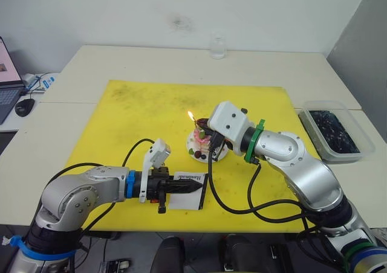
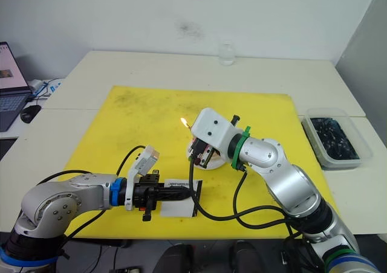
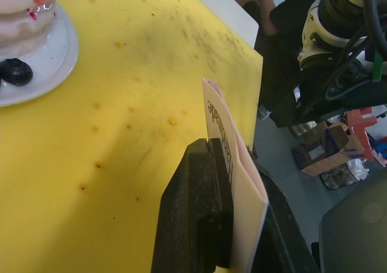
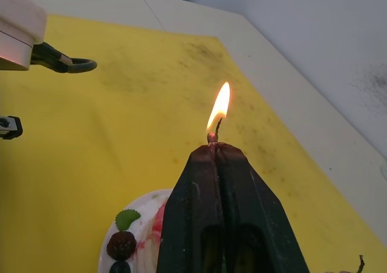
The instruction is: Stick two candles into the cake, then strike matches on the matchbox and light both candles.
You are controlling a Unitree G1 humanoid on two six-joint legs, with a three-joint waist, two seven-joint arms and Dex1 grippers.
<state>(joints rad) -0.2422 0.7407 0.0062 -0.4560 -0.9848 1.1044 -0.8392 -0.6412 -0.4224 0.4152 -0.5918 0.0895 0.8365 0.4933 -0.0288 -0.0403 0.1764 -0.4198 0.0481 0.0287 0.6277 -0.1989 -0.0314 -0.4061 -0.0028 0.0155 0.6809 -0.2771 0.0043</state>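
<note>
The pink-and-white cake sits on its white plate in the middle of the yellow mat. Just above the cake, my right gripper is shut on a short dark match whose tip burns with a flame. My left gripper is held low above the mat in front of the cake. It is shut on the white matchbox with black lettering, which stands on edge between the fingers. I cannot make out the candles; my right wrist covers much of the cake.
A clear tub of dark bits stands at the right off the mat. A small glass jar is at the table's back. A laptop and mouse lie far left. Black cables loop near the mat's front edge.
</note>
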